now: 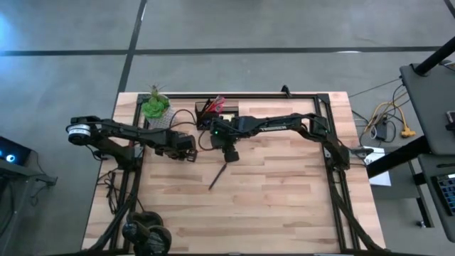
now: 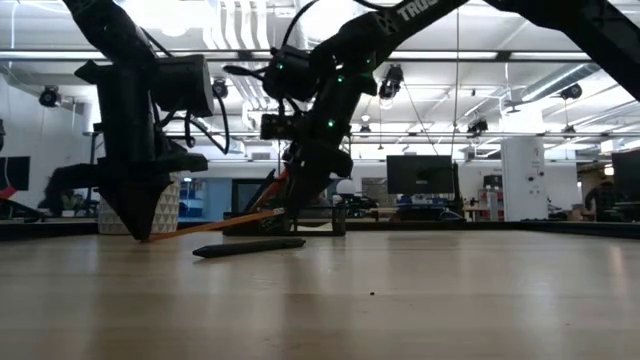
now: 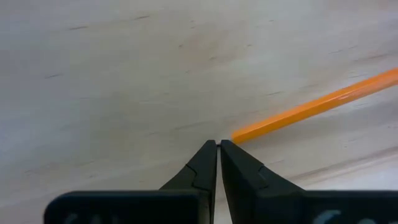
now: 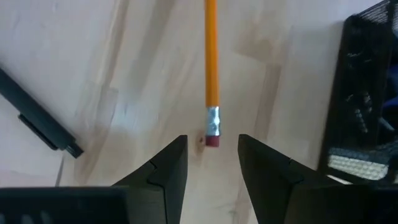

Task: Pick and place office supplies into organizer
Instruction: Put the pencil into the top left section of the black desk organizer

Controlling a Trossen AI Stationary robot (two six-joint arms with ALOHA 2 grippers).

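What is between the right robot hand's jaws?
The right wrist view shows the eraser end of the orange pencil between the right gripper's open jaws, raised above the bare table.

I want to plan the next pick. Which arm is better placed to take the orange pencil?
The right arm. Its claw is open, with the orange wooden pencil's eraser end just ahead of the fingers. The left claw is shut at the tip.

Left claw [image 3: 219, 144] closed — right claw [image 4: 212, 146] agape
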